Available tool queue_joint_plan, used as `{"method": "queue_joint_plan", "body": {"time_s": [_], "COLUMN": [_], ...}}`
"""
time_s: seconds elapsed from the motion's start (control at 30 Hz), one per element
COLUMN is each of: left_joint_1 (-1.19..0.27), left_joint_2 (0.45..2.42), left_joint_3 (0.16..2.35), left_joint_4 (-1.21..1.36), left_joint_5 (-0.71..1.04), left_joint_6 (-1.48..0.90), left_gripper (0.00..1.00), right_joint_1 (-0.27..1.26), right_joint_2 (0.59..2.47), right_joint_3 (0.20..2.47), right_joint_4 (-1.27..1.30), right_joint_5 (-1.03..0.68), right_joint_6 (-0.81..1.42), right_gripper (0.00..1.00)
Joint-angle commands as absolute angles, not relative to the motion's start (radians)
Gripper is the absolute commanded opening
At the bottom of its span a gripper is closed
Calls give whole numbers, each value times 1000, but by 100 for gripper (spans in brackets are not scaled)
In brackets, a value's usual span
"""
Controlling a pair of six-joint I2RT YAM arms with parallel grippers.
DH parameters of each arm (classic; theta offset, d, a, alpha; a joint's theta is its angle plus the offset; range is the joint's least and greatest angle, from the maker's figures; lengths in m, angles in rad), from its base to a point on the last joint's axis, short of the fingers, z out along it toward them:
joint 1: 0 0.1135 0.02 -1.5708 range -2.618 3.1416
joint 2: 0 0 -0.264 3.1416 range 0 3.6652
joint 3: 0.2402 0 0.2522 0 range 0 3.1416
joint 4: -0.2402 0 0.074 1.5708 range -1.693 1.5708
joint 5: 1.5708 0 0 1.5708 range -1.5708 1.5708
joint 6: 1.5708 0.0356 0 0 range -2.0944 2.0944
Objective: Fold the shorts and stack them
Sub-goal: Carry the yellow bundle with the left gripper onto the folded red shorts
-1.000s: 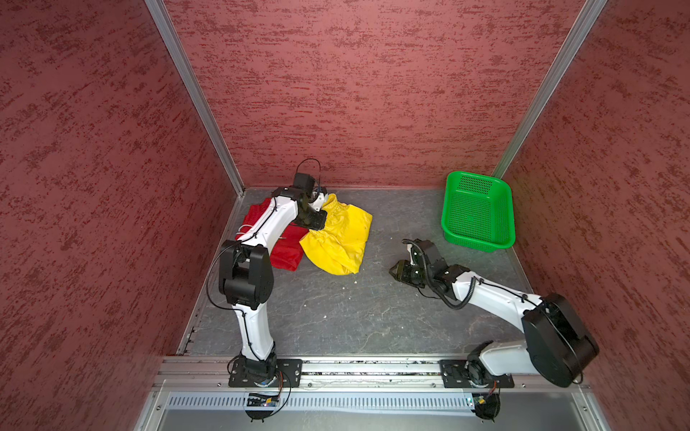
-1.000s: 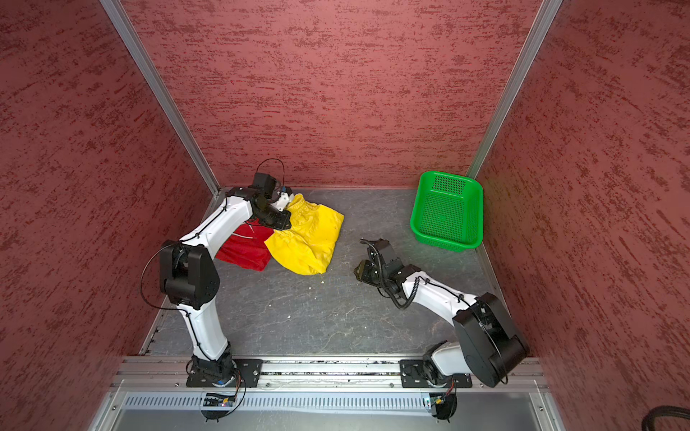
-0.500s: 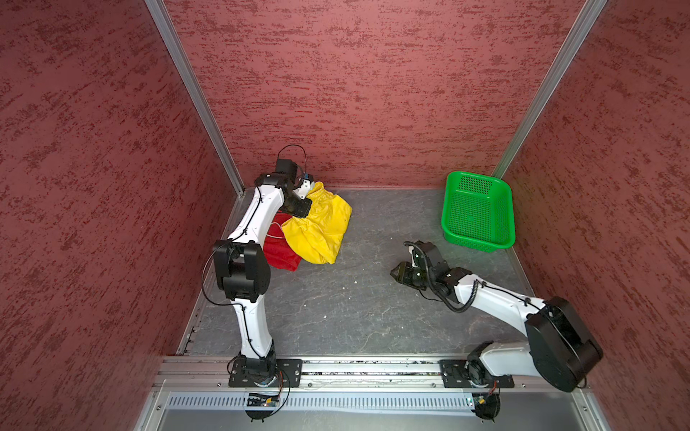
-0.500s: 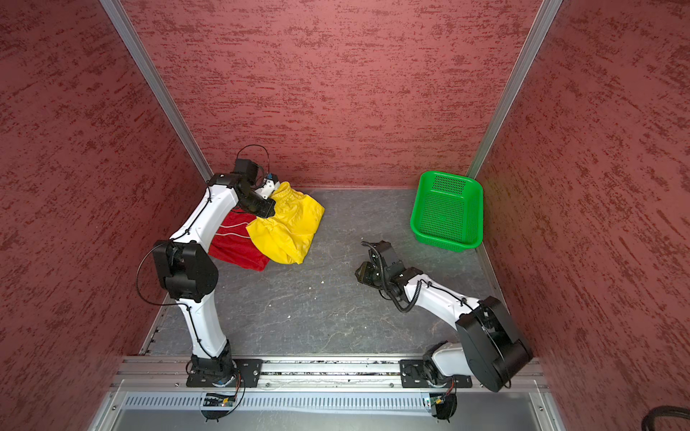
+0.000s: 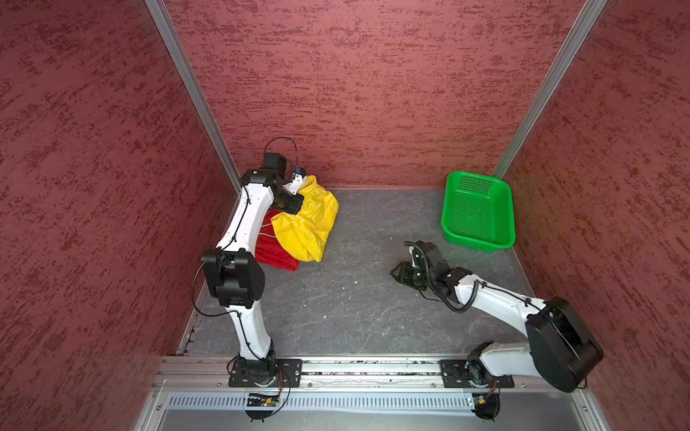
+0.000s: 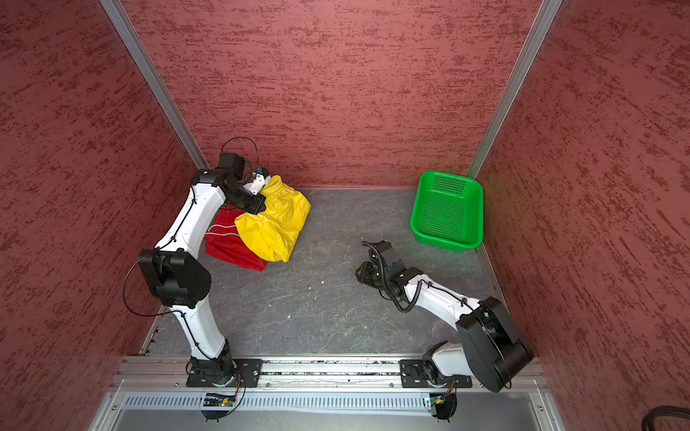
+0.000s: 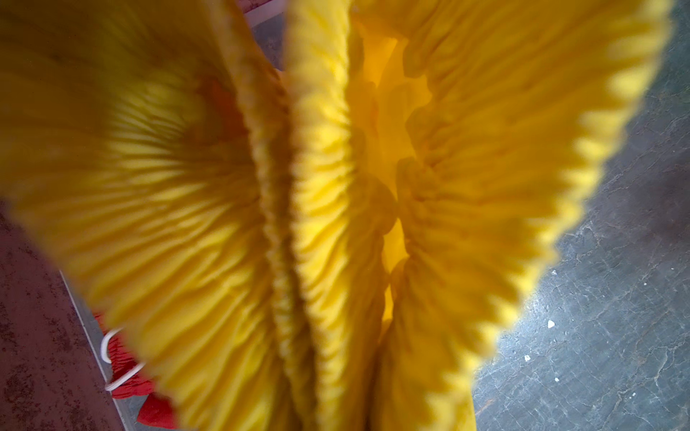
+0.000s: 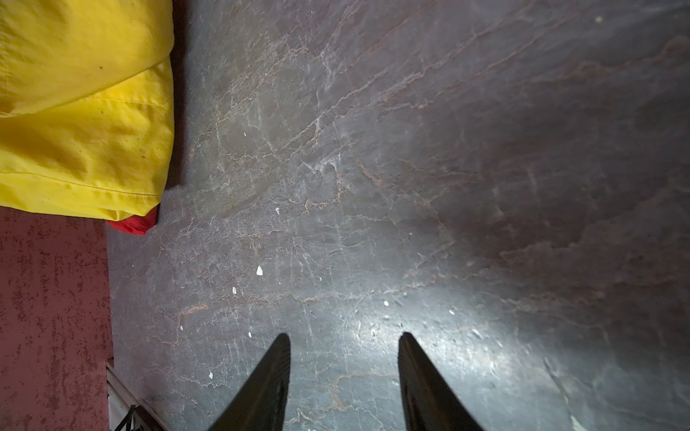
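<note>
Left jaws are clamping the yellow shorts (image 5: pixel 308 224) by the waistband at the bench's back left corner, seemingly stacking them over the red shorts (image 5: pixel 278 257); right jaws are hovering apart, empty; next calls for lowering squarely, then releasing

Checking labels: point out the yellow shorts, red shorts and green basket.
yellow shorts (image 5: pixel 306 227): in a top view, middle of the leg panel.
red shorts (image 6: pixel 233 252): in a top view, mesh below the white drawstring.
green basket (image 5: pixel 474 216): in a top view, bare perforated floor.

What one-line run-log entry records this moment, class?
left jaws: shut on yellow cloth shorts, at waistband | right jaws: open, empty, over grey stone-look table | red mesh shorts: partly under yellow pair
</note>
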State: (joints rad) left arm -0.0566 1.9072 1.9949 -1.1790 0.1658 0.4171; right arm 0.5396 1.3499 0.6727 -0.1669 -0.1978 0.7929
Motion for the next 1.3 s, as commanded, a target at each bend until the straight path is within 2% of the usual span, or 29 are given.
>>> {"method": "queue_joint_plan", "body": {"time_s": [0.0,0.8,1.27], "left_joint_1": [-47,33,93], "left_joint_2": [1867,1858,1976], "left_joint_3": [2038,2085,2072], "left_joint_4": [-1168,-1183,-1176], "left_joint_5": [167,239,218], "left_joint_6": [434,454,447], "left_gripper": [0,0,0], "right_joint_1": [534,534,533], "right_joint_2": [1313,1288,1287], "right_joint_3": [681,685,685], "right_joint_4": [-183,-212,-225], "right_joint_5": [-163,-148,-143], "right_joint_6": [803,800,798], "right_gripper": [48,48,48]}}
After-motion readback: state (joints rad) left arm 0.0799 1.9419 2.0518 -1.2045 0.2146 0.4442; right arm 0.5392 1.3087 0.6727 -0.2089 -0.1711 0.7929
